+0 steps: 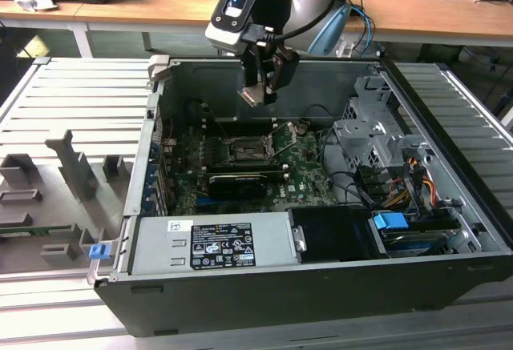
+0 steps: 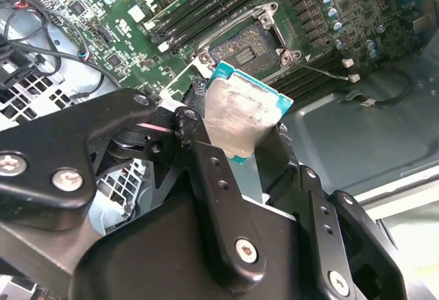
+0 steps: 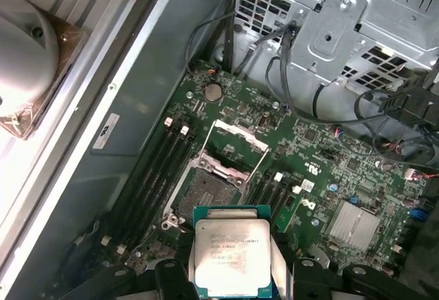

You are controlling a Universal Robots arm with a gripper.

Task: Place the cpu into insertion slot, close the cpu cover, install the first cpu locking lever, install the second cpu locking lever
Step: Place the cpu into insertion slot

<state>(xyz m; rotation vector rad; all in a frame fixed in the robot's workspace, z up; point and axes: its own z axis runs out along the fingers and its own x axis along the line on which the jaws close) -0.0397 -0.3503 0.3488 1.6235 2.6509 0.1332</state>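
Holding the small flat square cpu (image 3: 230,255), silver metal face, the black gripper (image 1: 260,92) has jaws closed on its edges, above the green board's (image 3: 312,159) middle. Step 1 in hand: square black insertion slot (image 3: 203,193) empty, thin silver cpu cover (image 3: 226,171) raised. Placing probably needs chip level, corners aligned w/ slot.

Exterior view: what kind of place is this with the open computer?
Probably a robotics workshop: an open black metal computer case sits on a ribbed grey metal bench, long wooden desks behind.
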